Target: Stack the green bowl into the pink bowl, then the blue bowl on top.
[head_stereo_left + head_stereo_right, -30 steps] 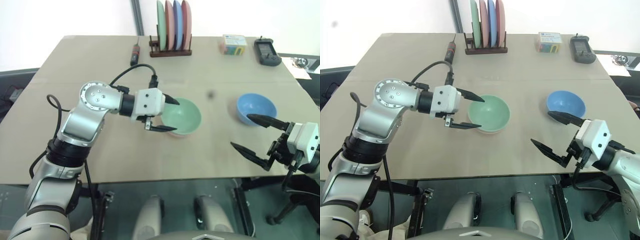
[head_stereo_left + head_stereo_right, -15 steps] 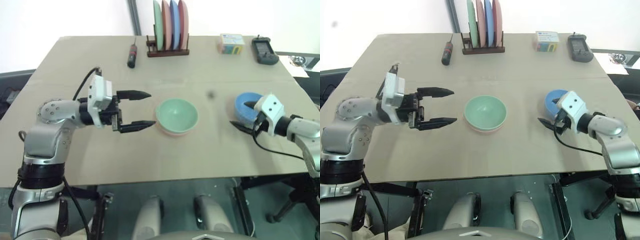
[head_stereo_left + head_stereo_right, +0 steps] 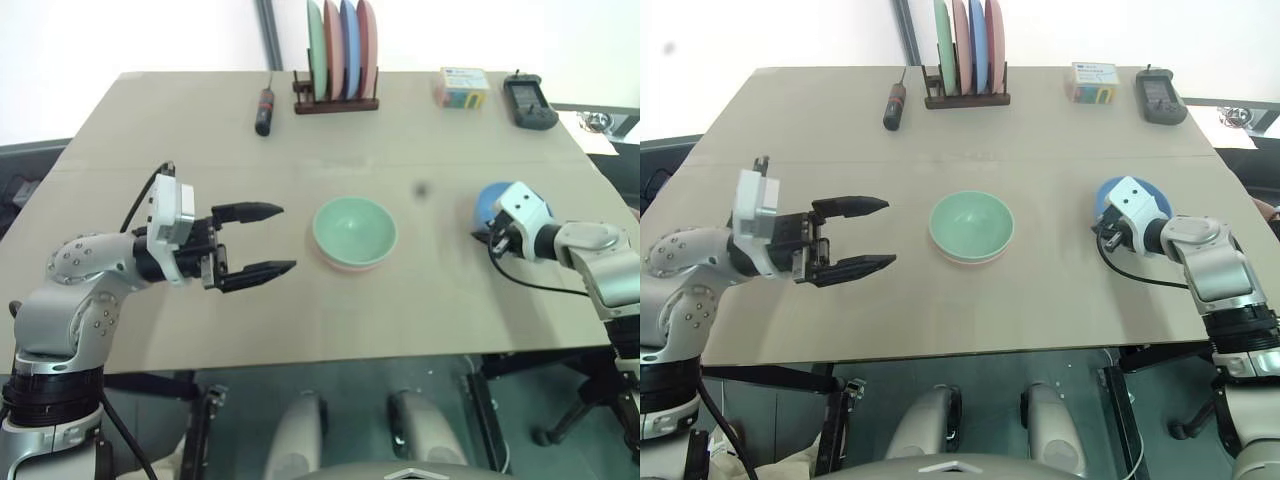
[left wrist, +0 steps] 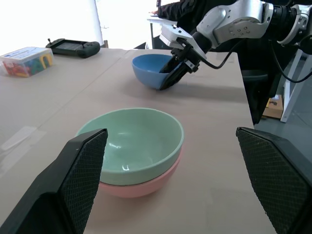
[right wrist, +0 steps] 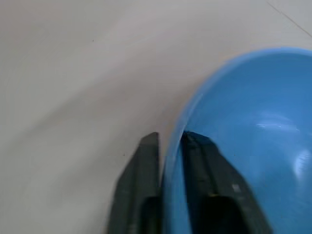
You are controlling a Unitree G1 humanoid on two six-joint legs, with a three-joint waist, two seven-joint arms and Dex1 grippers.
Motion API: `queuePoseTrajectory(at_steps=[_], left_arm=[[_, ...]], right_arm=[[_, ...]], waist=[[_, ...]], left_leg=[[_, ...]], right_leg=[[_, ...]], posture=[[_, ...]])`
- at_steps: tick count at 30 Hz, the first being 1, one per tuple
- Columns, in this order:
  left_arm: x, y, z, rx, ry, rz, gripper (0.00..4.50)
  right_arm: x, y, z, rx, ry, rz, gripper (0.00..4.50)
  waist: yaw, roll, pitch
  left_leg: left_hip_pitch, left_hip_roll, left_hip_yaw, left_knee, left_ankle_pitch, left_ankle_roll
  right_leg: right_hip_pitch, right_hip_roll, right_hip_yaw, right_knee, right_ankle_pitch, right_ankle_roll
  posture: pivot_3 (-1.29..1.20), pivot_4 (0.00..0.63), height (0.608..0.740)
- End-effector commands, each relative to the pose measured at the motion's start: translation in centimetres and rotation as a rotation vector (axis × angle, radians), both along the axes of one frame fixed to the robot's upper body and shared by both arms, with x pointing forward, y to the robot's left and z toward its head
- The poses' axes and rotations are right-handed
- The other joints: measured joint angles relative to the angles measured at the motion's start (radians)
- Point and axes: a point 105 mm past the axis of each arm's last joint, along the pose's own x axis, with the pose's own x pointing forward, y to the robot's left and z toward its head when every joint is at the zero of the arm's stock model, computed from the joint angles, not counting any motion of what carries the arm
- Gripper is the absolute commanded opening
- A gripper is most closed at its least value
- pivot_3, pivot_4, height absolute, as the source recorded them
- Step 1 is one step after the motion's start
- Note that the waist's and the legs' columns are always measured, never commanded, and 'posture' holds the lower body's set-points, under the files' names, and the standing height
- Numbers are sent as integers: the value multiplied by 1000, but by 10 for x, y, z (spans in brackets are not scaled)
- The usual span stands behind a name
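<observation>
Right gripper (image 5: 168,146) just pinched blue bowl (image 4: 151,68) rim, one finger inside, one outside; bowl on table (image 3: 300,300) at right. Left gripper (image 3: 255,240) spread, pulled back empty. Green bowl (image 3: 354,228) nested in pink bowl (image 4: 141,183), mid-table. Lift next.

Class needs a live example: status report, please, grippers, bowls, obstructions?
Left gripper open, clear of stack. Right gripper shut on blue bowl rim. Green bowl nested in pink bowl. Path between looks clear.
</observation>
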Motion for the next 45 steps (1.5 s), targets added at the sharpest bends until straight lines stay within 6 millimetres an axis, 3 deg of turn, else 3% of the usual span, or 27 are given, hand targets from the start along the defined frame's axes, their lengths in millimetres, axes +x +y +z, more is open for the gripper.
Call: queuePoseTrajectory(at_steps=[1, 3, 8, 11, 12, 15, 22, 23, 24, 26, 28, 32, 35, 37, 41, 45], left_arm=[[-7, 1, 12, -13, -23, -31, 4500], [-6, 3, 12, -27, -16, -20, 4500], [-9, 14, 6, -22, -17, 23, 4500], [-20, 28, -1, -2, -28, 71, 4500], [-32, 36, 1, -89, -18, 28, 4500], [-51, 59, 3, -186, 25, 33, 4500], [-65, 89, 0, -166, 100, 89, 4500], [-65, 91, 0, -169, 97, 100, 4500], [-66, 92, 0, -172, 97, 109, 4500], [-67, 92, -1, -170, 91, 119, 4500], [-68, 90, -2, -174, 86, 124, 4500], [-65, 84, -2, -183, 74, 128, 4500], [-52, 81, -7, -162, 43, 205, 4500], [-40, 72, -19, -129, 97, 264, 4500], [-17, 55, -38, -135, 99, 389, 4500], [-15, 49, -41, -152, 91, 390, 4500]], right_arm=[[4, -2, 17, -32, -78, 0, 19], [0, 14, 36, -36, -169, 101, 19], [-45, 92, 77, 153, -238, 482, 19], [-60, 121, 87, 180, -241, 592, 19], [-63, 132, 90, 176, -247, 633, 19], [-66, 158, 94, 175, -243, 711, 19], [-66, 181, 78, 158, -166, 779, 19], [-65, 182, 77, 159, -159, 776, 19], [-63, 182, 76, 167, -148, 766, 746], [-60, 182, 72, 172, -132, 750, 1332], [-58, 181, 71, 171, -139, 739, 2192], [-57, 173, 89, 220, -229, 713, 3934], [-66, 158, 105, 321, -272, 710, 3934], [-68, 132, 111, 371, -335, 635, 3934], [-75, 58, 81, 260, -246, 424, 3934], [-90, 28, 57, 217, -169, 355, 3934]], waist=[[0, 0, 0], [-1, 0, 0], [-8, 1, 1], [-7, 1, 1], [-7, 1, 1], [-6, 1, 0], [7, 0, 0], [7, 0, 0], [5, 0, 0], [1, 0, 0], [-1, 0, 0], [-1, 0, 0], [3, 0, 0], [11, -1, -1], [28, -1, -1], [13, -1, -1]], left_leg=[[0, 0, 0, 0, 0, 0], [0, 0, 0, 0, 0, 0], [0, 1, 1, -1, 0, 0], [0, 2, 0, -2, 0, 0], [0, 2, 0, -2, 0, 0], [0, 2, 2, -2, 0, 0], [-1, 1, 1, -1, 0, 0], [-1, 1, 1, -1, 0, 0], [-1, 1, 1, -1, 0, 0], [-2, 1, 1, -2, 0, 0], [-2, 1, 1, -2, 0, 0], [-2, 1, 2, -2, 0, 0], [-2, 1, 2, -2, 0, 0], [-2, 1, 1, -2, 0, 0], [-2, -1, 1, -2, 0, 0], [0, 1, 2, -2, 0, 0]], right_leg=[[0, 0, 0, 0, 0, 0], [0, 0, 0, 0, 0, 0], [-2, 1, 1, 0, 0, 0], [-2, 2, 1, 1, 0, 0], [-2, 2, 0, 1, 0, 0], [-3, 1, 1, 0, -2, -4], [-3, -1, -1, 0, -2, -4], [-3, -2, -1, 0, -2, -4], [-3, -2, -1, 0, -2, -4], [-4, -2, -1, 0, -2, -4], [-4, -2, -1, 0, -2, -4], [-5, -2, -1, 1, -2, -4], [-4, -2, -1, 0, -2, -4], [-4, -2, -1, 0, -2, -4], [-1, -3, -1, -4, -2, -4], [-1, -2, 0, -4, -2, -4]], posture=[[0, 150, 740], [0, 150, 740], [0, 150, 740], [0, 150, 740], [0, 150, 740], [0, 150, 740], [0, 150, 740], [0, 150, 740], [0, 150, 740], [0, 150, 740], [0, 150, 740], [0, 150, 740], [0, 150, 740], [0, 150, 740], [0, 150, 740], [0, 150, 740]])
